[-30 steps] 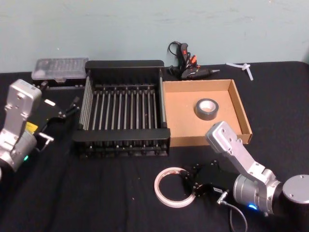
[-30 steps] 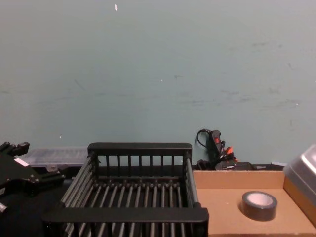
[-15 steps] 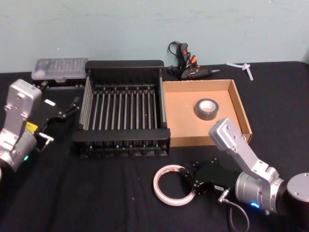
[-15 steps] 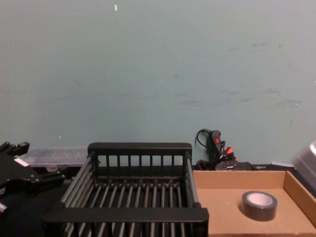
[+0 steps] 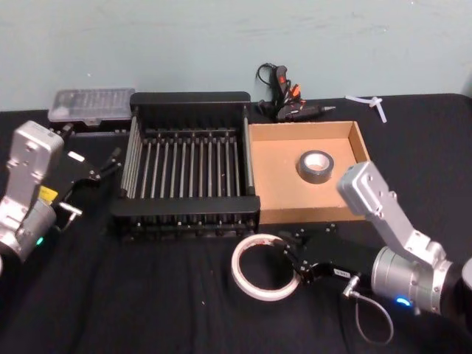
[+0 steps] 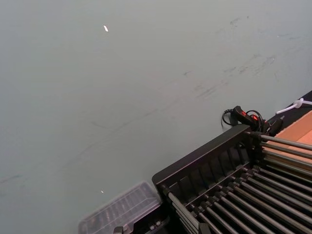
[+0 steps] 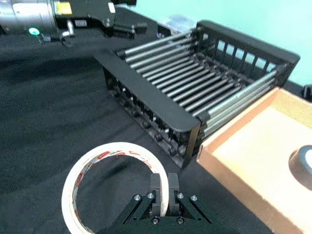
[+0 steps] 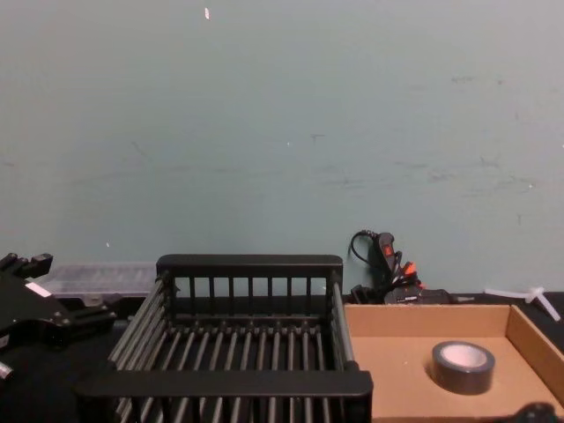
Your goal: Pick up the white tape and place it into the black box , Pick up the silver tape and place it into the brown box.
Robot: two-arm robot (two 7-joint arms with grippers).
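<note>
Gripping the white tape (image 5: 259,266) at its right-hand rim, the right gripper (image 5: 295,263) is seen nearest the robot, in front of the black box (image 5: 190,97); the band is clamped between the two fingers (image 7: 155,197), one inside the ring and one outside. The ring is held nearly flat, its opening facing up and tilted slightly. Red print runs round its inner core, too small to be read. Beyond it, the black box is set with its bars running front to back. The brown box (image 5: 269,199) is placed just to the right, touching it, and the silver tape (image 5: 315,166) lies flat inside, near the middle, hole upward. The left gripper (image 5: 103,167) is parked left of the black box, fingers wide open. A clear case (image 5: 91,105) and a glue gun (image 5: 289,99) rest against the far wall.
</note>
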